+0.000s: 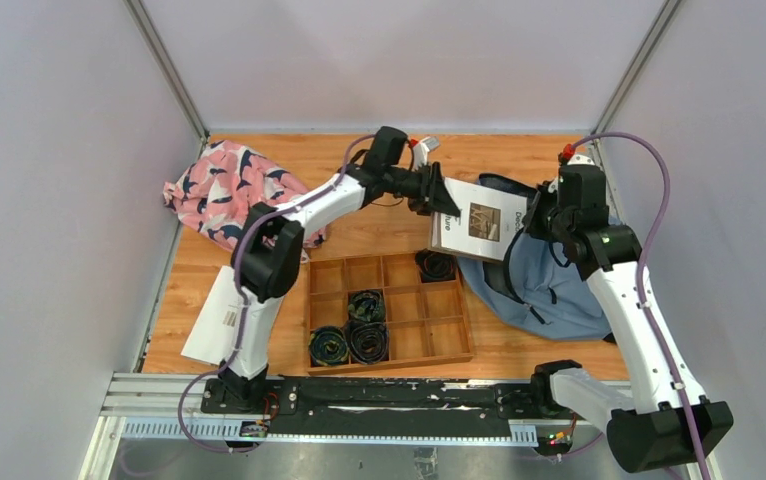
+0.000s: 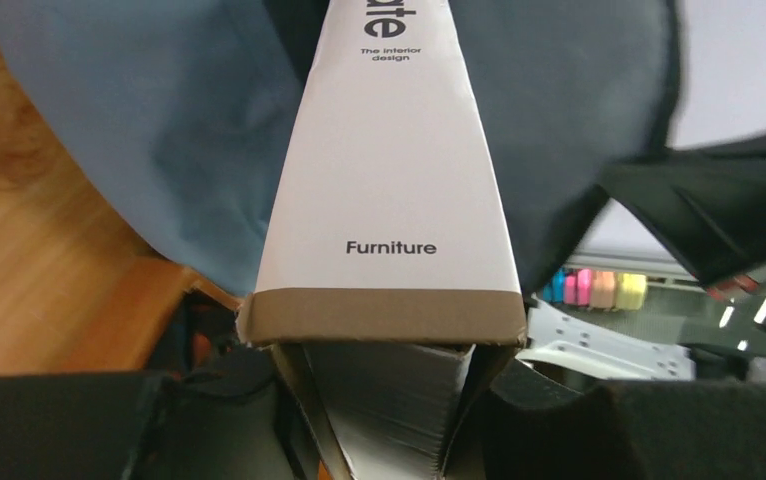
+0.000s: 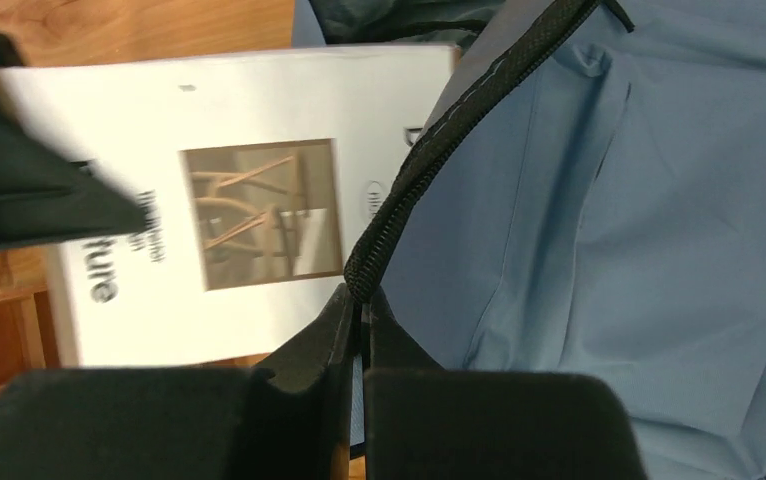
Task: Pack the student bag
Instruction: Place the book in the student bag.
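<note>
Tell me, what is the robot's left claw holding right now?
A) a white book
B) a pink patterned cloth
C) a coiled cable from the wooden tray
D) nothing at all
A: the left claw is clamped on one edge of the white book, holding it out toward the student bag, whose zipper edge the right claw pinches.

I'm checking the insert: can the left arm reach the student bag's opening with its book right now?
Probably yes. The right gripper pinches the zipper edge, the book in the left gripper noses under it into the student bag, and nothing blocks it.
</note>
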Motion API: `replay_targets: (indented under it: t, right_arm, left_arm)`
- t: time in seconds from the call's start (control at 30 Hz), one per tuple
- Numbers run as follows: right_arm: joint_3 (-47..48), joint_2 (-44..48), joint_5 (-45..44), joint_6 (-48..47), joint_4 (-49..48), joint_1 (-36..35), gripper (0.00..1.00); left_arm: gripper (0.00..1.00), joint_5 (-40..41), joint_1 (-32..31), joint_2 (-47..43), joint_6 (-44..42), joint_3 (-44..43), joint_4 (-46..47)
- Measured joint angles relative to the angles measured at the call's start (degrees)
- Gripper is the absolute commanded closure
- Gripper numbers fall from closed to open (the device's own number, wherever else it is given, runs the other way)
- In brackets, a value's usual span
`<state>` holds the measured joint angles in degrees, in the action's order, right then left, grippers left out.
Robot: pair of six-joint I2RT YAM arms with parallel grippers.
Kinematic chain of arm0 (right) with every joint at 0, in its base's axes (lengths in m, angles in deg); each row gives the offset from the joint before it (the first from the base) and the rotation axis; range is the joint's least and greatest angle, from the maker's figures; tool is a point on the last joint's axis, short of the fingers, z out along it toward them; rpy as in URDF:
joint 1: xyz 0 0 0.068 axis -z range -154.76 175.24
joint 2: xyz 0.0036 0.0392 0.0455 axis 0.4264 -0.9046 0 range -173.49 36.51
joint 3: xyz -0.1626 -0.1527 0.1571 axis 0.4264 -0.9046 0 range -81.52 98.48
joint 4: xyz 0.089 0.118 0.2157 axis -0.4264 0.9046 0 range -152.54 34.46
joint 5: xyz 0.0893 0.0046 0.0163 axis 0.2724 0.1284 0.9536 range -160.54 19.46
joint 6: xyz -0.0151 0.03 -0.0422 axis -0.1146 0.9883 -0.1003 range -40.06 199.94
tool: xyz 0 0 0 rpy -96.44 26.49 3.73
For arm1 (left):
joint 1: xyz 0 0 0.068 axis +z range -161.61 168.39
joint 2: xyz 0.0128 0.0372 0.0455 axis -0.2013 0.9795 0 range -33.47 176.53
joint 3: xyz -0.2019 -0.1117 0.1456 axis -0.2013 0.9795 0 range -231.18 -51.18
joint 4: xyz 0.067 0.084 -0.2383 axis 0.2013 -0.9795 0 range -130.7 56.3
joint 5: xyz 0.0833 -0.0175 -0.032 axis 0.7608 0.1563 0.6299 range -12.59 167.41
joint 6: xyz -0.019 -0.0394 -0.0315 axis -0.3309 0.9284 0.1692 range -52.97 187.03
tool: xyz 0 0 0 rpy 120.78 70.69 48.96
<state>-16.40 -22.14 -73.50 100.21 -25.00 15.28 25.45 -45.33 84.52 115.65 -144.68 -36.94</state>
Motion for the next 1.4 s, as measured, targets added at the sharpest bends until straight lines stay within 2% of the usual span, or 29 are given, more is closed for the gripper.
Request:
replay_targets:
  t: [0.13, 0.27, 0.47, 0.6, 0.7, 0.77, 0.83, 0.93, 1.0, 1.03, 1.13, 1.4]
  right_arm:
    - [-0.7, 0.1, 2.7, -1.5, -1.4, 0.0, 1.0]
    - [-1.7, 0.9, 5.6, -3.3, -2.9, 0.0, 1.0]
    - [-2.1, 2.6, 12.4, -5.4, -5.6, 0.3, 1.0]
    - [-2.1, 2.3, 16.5, -5.8, -6.9, 0.4, 1.0]
    - [-2.4, 1.6, 19.0, -5.8, -8.4, 0.4, 1.0]
    - [-2.8, 1.3, 20.1, -5.8, -9.1, 0.4, 1.0]
    - [-3.1, 1.0, 21.2, -5.8, -9.6, 0.3, 1.0]
    - [-3.3, 0.7, 22.1, -5.7, -10.1, 0.4, 1.0]
    - [-3.4, 0.7, 22.3, -5.7, -10.2, 0.4, 1.0]
    - [-3.4, 0.7, 22.4, -5.7, -10.3, 0.4, 1.0]
    - [-3.5, 0.7, 22.8, -5.7, -10.6, 0.4, 1.0]
    - [-4.3, 1.8, 22.1, -5.1, -11.0, 0.7, 1.0]
  left_arm:
    - [0.85, 1.3, -2.3, 10.0, -7.7, -15.8, -15.0]
    - [0.85, 1.7, -5.3, 14.9, -9.6, -22.9, -20.1]
    - [0.85, -0.6, -8.1, 20.5, -4.9, -27.9, -18.7]
    - [0.85, -2.3, -9.1, 24.7, 2.8, -30.3, -11.8]
    - [0.81, -3.0, -9.5, 28.0, 8.1, -32.7, -7.3]
    - [0.74, -2.9, -9.7, 30.6, 11.2, -35.1, -4.9]
    - [0.54, -2.7, -10.0, 32.4, 13.3, -37.1, -3.6]
    - [0.31, -1.3, -10.5, 33.5, 15.5, -38.3, -2.0]
    - [0.09, -0.9, -10.8, 33.5, 15.9, -38.6, -0.9]
    - [0.02, -0.9, -10.9, 33.4, 15.4, -38.6, -0.3]
    - [0.0, 0.2, -11.1, 32.3, 12.5, -37.9, -1.0]
    - [0.01, 7.7, -9.9, 20.1, -2.3, -32.4, -14.5]
